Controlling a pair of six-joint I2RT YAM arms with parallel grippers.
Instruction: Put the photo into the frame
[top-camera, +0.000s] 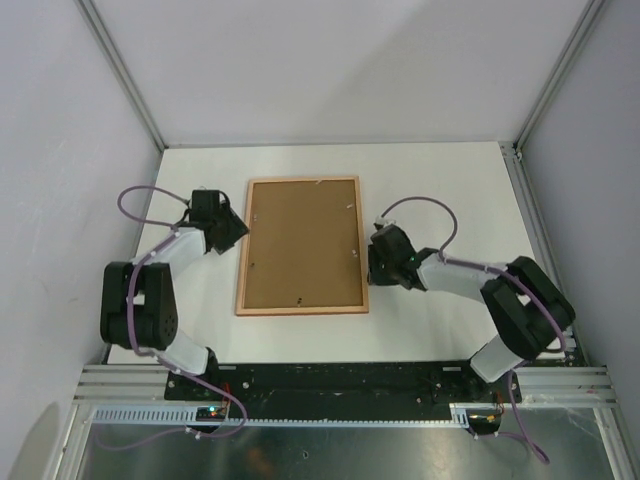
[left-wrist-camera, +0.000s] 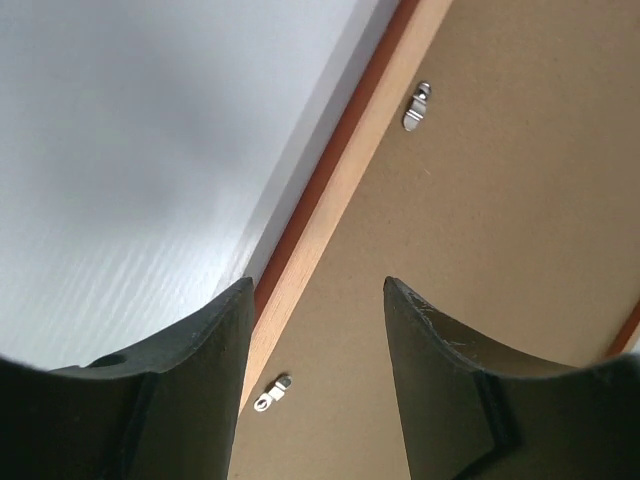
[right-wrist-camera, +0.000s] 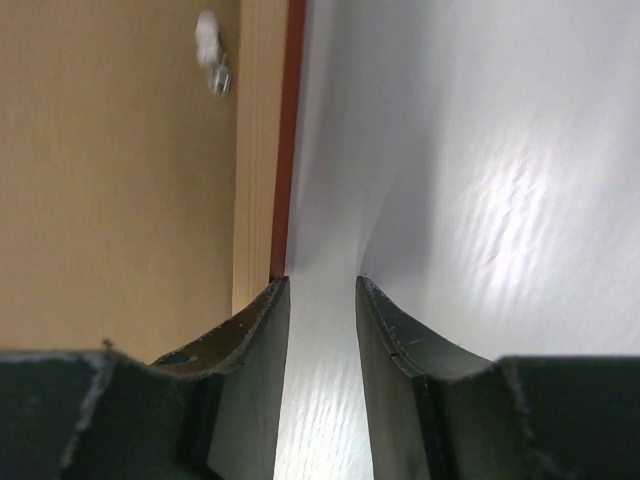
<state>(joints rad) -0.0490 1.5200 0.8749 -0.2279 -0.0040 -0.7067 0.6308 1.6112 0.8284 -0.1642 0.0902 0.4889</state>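
The frame (top-camera: 302, 311) lies face down in the middle of the white table, pale wood rim up, with the brown backing board (top-camera: 302, 244) filling it. The photo is hidden. My left gripper (top-camera: 238, 232) is open and empty at the frame's left edge; its wrist view shows the pale rim (left-wrist-camera: 330, 205), the board (left-wrist-camera: 500, 220) and two metal clips (left-wrist-camera: 417, 106). My right gripper (top-camera: 370, 262) is open and empty just off the frame's right edge; its wrist view shows the rim (right-wrist-camera: 258, 150), its red side and one clip (right-wrist-camera: 213, 60).
The white table (top-camera: 440, 190) is walled by grey panels on the left, back and right. A black rail with cables (top-camera: 330, 385) runs along the near edge by the arm bases.
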